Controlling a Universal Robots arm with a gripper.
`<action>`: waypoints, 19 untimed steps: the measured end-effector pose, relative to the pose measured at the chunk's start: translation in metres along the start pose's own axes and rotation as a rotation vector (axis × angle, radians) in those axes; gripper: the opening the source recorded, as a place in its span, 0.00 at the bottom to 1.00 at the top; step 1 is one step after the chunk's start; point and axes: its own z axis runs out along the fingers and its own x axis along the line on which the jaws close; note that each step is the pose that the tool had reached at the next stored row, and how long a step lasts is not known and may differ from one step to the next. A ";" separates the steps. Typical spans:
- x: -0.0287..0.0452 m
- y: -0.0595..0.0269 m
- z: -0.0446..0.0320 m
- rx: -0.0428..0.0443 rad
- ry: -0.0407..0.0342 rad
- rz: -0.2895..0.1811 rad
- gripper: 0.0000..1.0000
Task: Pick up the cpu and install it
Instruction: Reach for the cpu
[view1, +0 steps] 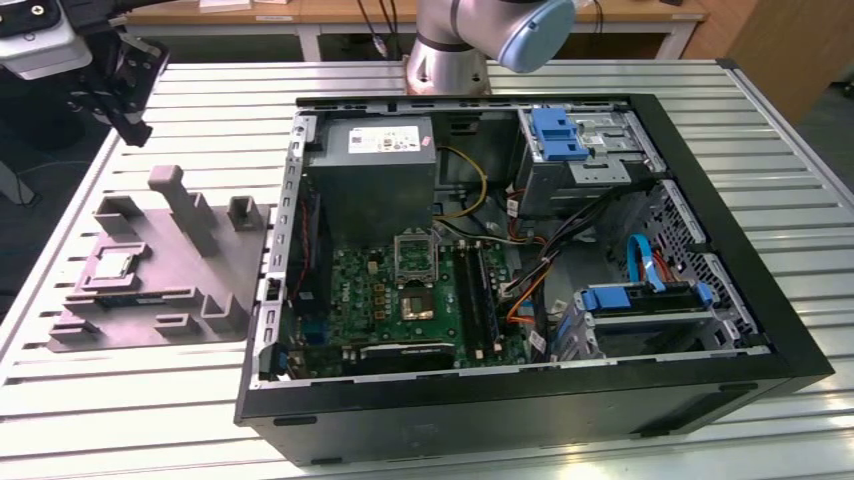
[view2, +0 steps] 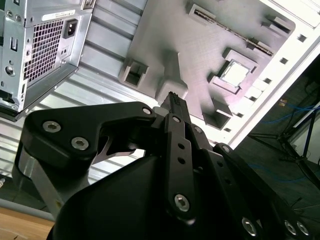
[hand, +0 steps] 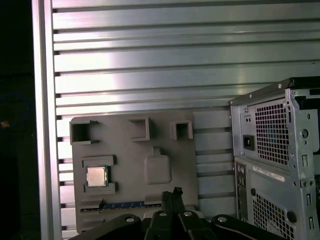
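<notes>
In both wrist views the gripper (view2: 173, 101) (hand: 171, 195) has its two fingers brought together with nothing between them. It hangs in the air over the grey tray (view2: 165, 35) (hand: 185, 165), well clear of it. In the exterior view the gripper (view1: 131, 125) sits high over the worktop (view1: 134, 420), at the exterior view's left, near the tray's far end.

The cpu (view2: 235, 73) (hand: 96, 176) (view1: 111, 264) lies flat and untouched in a square pocket of the tray, silvery top up, with low raised walls on two opposite sides.

The step in hand looks like the reach for the cpu. To do it well, the fingers would have to part wider than the cpu while the gripper is high. The gripper should be turned square to the cpu's edges and centred over the pocket, then lowered straight. The two sides without walls seem the better place to grip. The cpu is thin, so a light, level hold low on its rim is likely safest.

Just beside the tray stands the open computer case (view1: 534, 410), with the silver-framed socket (view1: 414, 250) on its green board.
</notes>
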 end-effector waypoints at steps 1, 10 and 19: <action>0.0004 0.0000 0.0000 0.0000 0.0000 0.000 0.11; 0.0036 -0.0003 -0.0001 0.0001 0.0001 0.000 0.11; 0.0062 -0.0005 -0.0002 0.0000 0.0001 0.000 0.11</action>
